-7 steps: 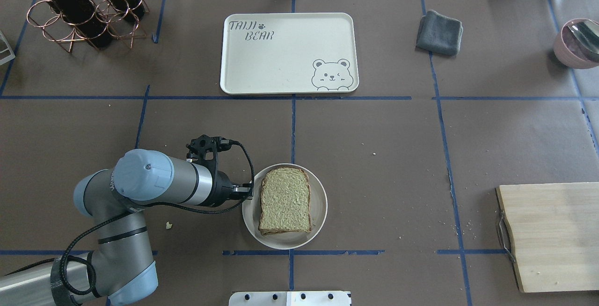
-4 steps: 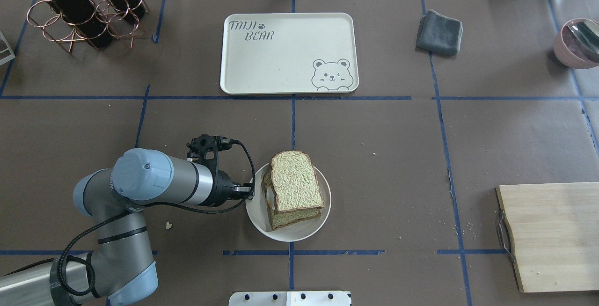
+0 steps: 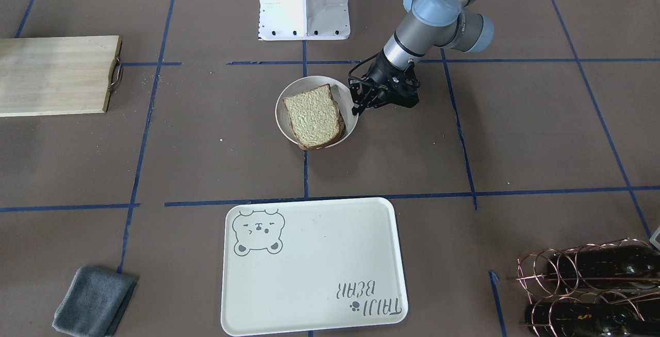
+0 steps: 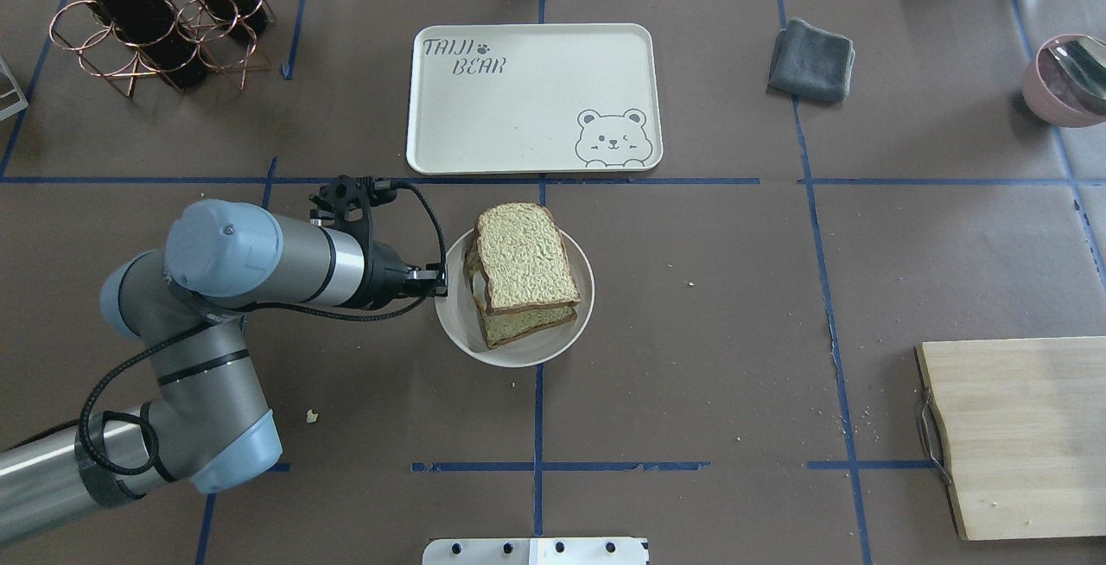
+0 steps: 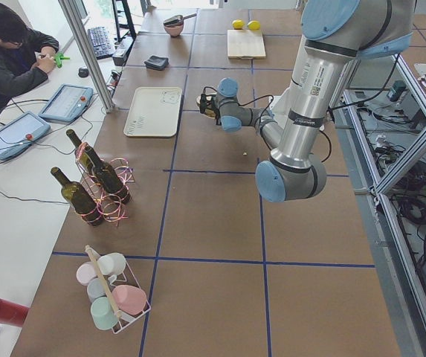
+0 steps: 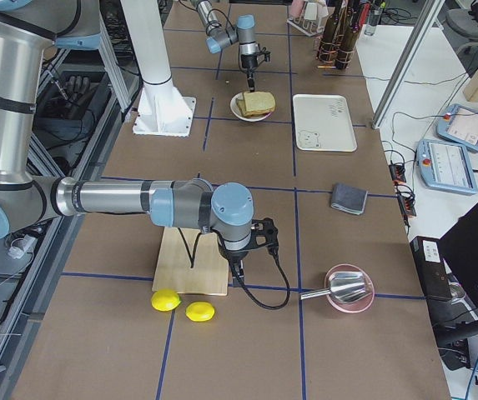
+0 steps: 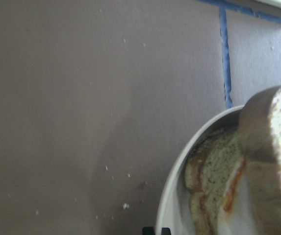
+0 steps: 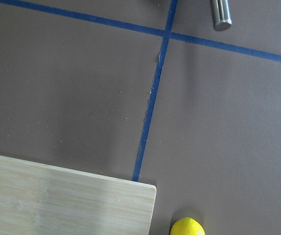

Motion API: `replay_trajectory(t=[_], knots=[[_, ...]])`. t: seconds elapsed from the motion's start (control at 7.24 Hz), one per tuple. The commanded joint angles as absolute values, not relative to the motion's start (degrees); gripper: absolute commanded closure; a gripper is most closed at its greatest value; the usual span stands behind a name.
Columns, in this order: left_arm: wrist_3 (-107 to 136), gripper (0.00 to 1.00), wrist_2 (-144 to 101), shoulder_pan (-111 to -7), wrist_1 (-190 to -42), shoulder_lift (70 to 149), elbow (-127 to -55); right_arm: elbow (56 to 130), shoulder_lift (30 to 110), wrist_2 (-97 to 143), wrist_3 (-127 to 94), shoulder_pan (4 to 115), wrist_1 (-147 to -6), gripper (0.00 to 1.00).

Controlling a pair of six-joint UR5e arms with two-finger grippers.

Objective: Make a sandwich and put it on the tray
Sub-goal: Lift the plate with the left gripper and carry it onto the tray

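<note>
The sandwich (image 4: 525,258), two speckled bread slices with egg between them, lies skewed in a white plate (image 4: 458,327). My left gripper (image 4: 439,288) is shut on the plate's left rim, as the front view (image 3: 356,106) also shows. The left wrist view shows the plate rim (image 7: 179,171) and the sandwich's egg layer (image 7: 231,188) close up. The cream bear tray (image 4: 518,116) lies beyond the plate with nothing on it. My right gripper (image 6: 237,268) shows only in the right side view, over the cutting board's end. I cannot tell whether it is open or shut.
A wooden cutting board (image 4: 1020,435) lies at the right front, with two lemons (image 6: 180,304) beside it. A grey cloth (image 4: 812,60) and a pink bowl (image 4: 1067,81) are at the back right. A copper rack with wine bottles (image 4: 155,21) stands at the back left.
My left gripper has carried the plate with the sandwich away from the robot towards the tray. The top slice has slid askew on the lower one.
</note>
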State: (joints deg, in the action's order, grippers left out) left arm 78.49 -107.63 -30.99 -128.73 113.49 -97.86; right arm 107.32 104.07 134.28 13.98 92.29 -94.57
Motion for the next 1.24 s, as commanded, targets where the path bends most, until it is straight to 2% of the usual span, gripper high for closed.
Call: replay_trajectory(t=[0.0, 0.41, 0.83, 1.11], knots=[[78.7, 1.00, -111.2, -37.9, -128.6, 116.7, -95.6, 107.3, 104.1, 134.2, 14.1, 92.3, -94.6, 0.00], [78.7, 1.00, -116.0, -44.3, -129.5, 132.1, -73.2, 107.3, 103.9, 133.9, 14.1, 92.3, -94.6, 0.00], [78.4, 1.00, -116.1, -46.1, -138.7, 145.4, -48.5, 107.3, 103.9, 133.8, 13.9, 92.3, -94.6, 0.00], [77.1, 1.00, -115.8, -46.1, -144.2, 148.8, -38.9, 107.2, 103.5, 133.2, 13.9, 92.2, -94.6, 0.00]])
